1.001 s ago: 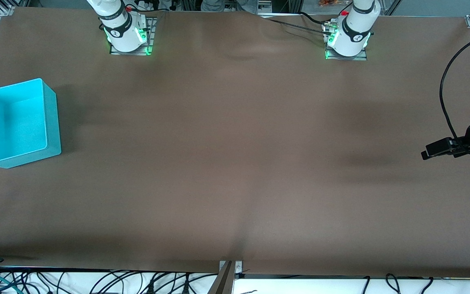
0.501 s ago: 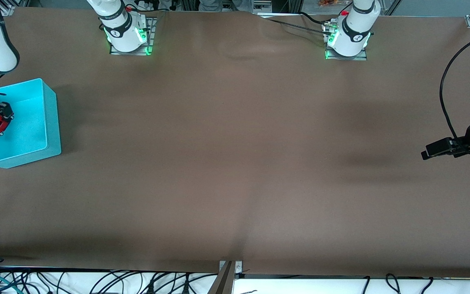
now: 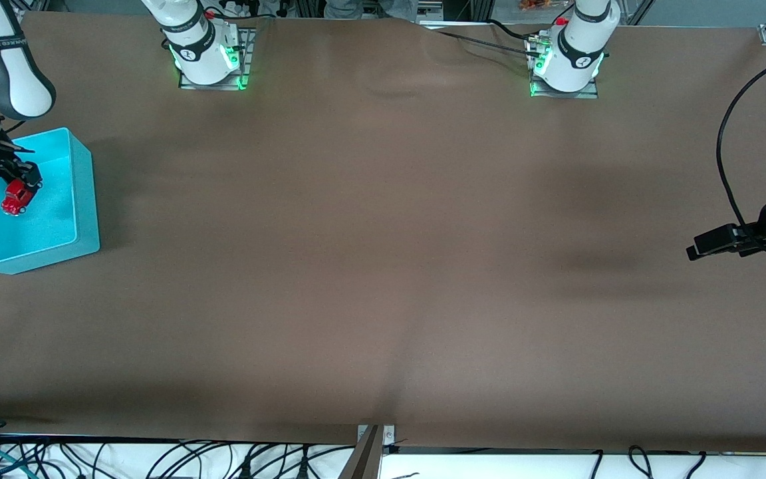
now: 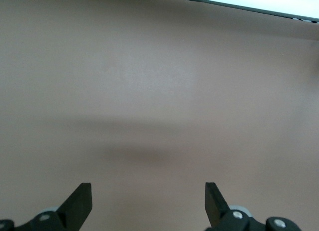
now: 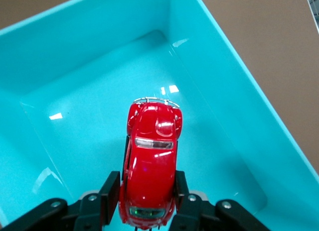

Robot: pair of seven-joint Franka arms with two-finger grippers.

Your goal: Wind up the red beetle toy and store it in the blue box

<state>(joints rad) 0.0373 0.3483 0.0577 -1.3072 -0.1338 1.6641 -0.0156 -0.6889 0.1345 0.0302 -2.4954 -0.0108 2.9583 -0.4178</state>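
Tiny glossy red beetle toy [image 5: 151,164], rounded car body with small dark windows, is clamped between the two black fingers [image 5: 110,197] of the right gripper [image 3: 19,181], gripped at its sides near one end, the rest of the car sticking out past the fingertips. Toy is held over the open inside of the blue box [image 3: 84,199], a rectangular open-topped light cyan plastic box with smooth plain walls. Can't tell if the toy touches the box floor; in the right wrist view the floor shows all round it with bright glare spots. In the front view the toy [image 3: 17,197] shows inside the box outline, about midway between its walls. Box sits on the brown table cover [image 3: 383,266] at the right arm's end of the table, much bigger than the toy.

Right arm reaches down into the box from above.

Left gripper [image 3: 702,243] waits over the table at the left arm's end, well apart from the box. Its fingers [image 4: 79,201] are spread wide with nothing between them, only bare brown surface below.

Cables [image 3: 157,459] run along the table edge nearest the front camera.
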